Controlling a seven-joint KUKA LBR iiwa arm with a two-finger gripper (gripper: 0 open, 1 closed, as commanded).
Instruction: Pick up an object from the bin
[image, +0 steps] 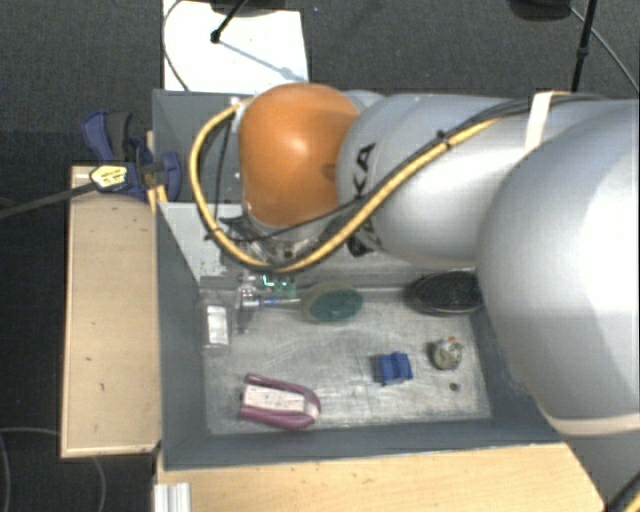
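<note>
Rounded silver arm (500, 200), gripper (258, 292) beside flat teal disc (334, 304)

Silver-grey KUKA arm (480, 190) with an orange dome at its wrist.
Its thick, rounded shells are glossy pale silver, with black block letters (362, 205) on one link. A smooth orange cover (290, 150) caps the wrist. A yellow cable (203, 170) loops round it and runs along the arm under a white strap (540, 112). The jaws' mount is bare grey metal with a green speck.
</note>
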